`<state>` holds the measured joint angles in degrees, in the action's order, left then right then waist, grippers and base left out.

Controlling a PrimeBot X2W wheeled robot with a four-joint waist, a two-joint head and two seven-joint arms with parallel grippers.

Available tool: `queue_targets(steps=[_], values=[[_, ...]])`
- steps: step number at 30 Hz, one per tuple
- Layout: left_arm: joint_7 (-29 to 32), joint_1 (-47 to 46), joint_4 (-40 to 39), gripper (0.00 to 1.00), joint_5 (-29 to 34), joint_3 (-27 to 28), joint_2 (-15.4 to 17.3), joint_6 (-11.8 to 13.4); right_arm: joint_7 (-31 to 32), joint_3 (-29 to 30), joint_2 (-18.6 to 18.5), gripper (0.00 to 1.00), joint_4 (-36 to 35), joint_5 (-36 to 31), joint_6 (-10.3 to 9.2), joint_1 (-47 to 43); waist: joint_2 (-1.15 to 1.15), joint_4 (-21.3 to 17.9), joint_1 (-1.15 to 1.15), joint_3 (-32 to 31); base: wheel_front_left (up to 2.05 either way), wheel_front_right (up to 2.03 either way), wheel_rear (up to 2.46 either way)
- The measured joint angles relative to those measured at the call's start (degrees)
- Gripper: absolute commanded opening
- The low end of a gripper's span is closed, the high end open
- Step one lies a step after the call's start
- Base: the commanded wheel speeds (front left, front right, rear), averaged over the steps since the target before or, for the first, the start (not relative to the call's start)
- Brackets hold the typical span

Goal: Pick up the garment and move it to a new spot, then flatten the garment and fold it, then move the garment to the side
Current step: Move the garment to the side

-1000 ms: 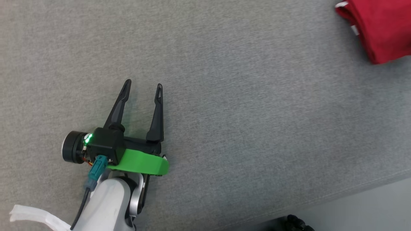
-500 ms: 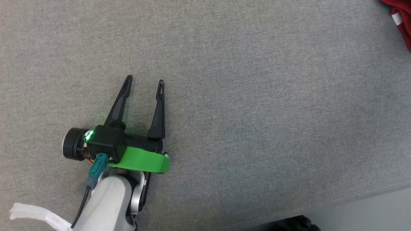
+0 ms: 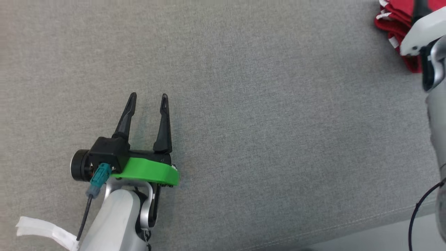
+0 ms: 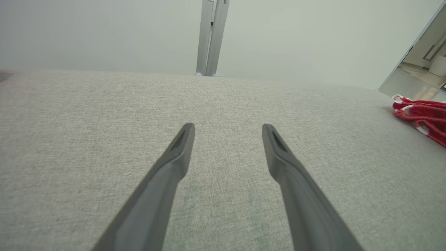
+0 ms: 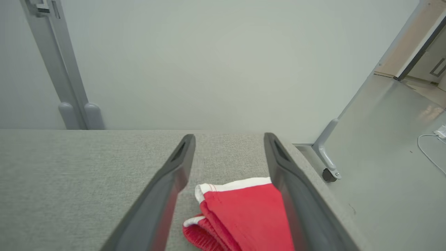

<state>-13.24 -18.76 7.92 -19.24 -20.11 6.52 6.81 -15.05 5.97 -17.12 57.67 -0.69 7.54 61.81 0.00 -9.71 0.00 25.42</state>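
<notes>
A folded red garment with white trim lies at the far right corner of the gray fabric tabletop. The right gripper hovers just over it, fingers spread, pinching nothing. The left gripper is well apart, fingers spread too. This looks like the last step, with the garment set aside. The next move calls for lifting the right arm clear without snagging cloth.

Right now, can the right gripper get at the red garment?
Probably yes. The right gripper is open, and the folded red garment lies just ahead of it on the grey surface, with nothing between them.
</notes>
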Motion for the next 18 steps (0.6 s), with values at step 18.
queue_targets(steps=[18], values=[[-1.79, 11.24, 10.09, 1.00, -4.36, 8.18, -2.78, 0.27, -0.01, -8.35, 13.10, 1.00, -20.34, 7.26, 0.00, -32.45, 0.00, 3.88, 0.00, -19.87, 0.00, 0.00, 0.00]])
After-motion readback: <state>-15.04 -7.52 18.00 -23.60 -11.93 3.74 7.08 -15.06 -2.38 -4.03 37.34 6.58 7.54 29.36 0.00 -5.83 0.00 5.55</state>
